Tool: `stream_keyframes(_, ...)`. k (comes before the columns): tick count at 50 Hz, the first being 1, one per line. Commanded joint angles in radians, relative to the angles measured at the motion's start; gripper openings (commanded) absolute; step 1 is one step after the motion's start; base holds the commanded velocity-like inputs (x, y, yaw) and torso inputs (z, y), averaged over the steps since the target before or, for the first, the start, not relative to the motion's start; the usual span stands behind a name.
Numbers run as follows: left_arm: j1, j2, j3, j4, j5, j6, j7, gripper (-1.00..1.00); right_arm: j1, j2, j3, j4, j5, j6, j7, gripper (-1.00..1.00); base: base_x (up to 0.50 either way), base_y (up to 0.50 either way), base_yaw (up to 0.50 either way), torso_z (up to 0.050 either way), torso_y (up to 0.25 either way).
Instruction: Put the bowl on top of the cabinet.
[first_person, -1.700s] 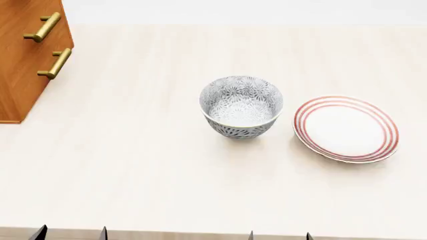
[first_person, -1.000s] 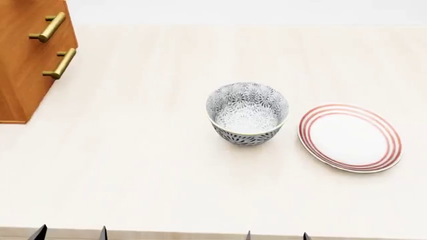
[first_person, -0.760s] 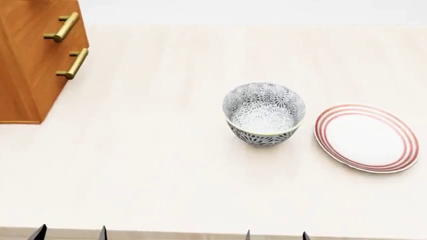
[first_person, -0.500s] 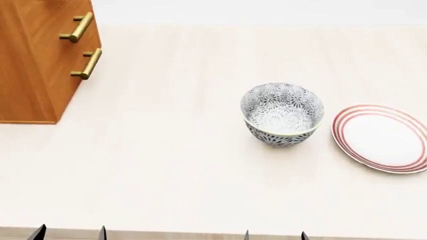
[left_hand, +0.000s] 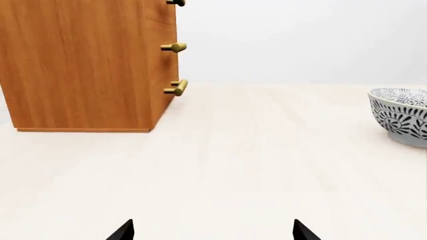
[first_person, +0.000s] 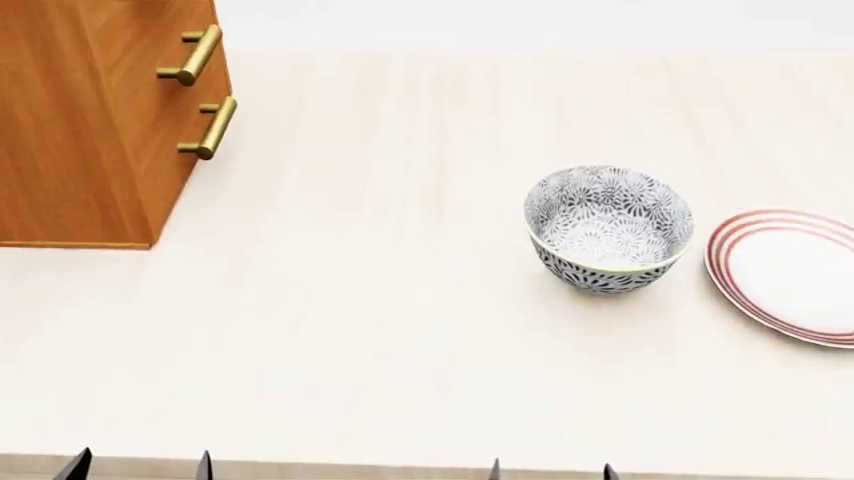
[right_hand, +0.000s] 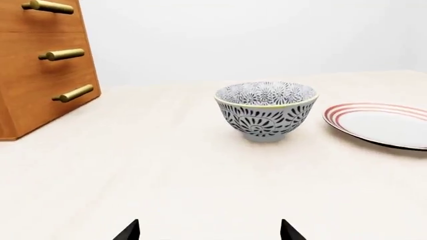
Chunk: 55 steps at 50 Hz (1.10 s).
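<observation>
I am looking at a bare simulated room rather than any real home or kitchen. The light wooden counter (first_person: 400, 330) is smooth and evenly lit, and behind it the wall (right_hand: 267, 35) is a flat pale grey without texture. What hints at a household setting is the tableware and furniture: a patterned bowl (first_person: 609, 229) and a red-ringed plate (first_person: 787, 275) stand on the counter, and an orange-brown cabinet (first_person: 80, 130) with brass bar handles (first_person: 210, 128) stands at its far left. Everything has the clean, uniform look of rendered surfaces.
</observation>
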Motion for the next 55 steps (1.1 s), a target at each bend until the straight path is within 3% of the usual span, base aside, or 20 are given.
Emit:
stream_keyframes(1,-0.004,-0.008,0.012,-0.003,-0.01,0.0,-0.01,1.0,0.007,0.005,0.002,-0.016,0.027,0.038,0.027,1.0,0.0,0.0,0.0,0.0,0.0)
stream_keyframes(25,0.012,-0.027,0.03,0.03,-0.025,0.0,-0.032,1.0,-0.015,0.028,-0.014,-0.054,0.069,0.03,0.031,1.0,0.13,0.0,0.0,0.0,0.0)
stream_keyframes(42,0.122,-0.06,0.047,0.213,-0.029,0.014,-0.049,1.0,-0.123,0.055,-0.032,-0.199,0.056,-0.027,0.054,1.0,0.24,0.0,0.0,0.0,0.0)
stream_keyframes(55,0.138,-0.072,0.05,0.235,-0.04,0.028,-0.055,1.0,-0.15,0.066,-0.05,-0.221,0.049,-0.054,0.057,1.0,0.24,0.0,0.0,0.0,0.0)
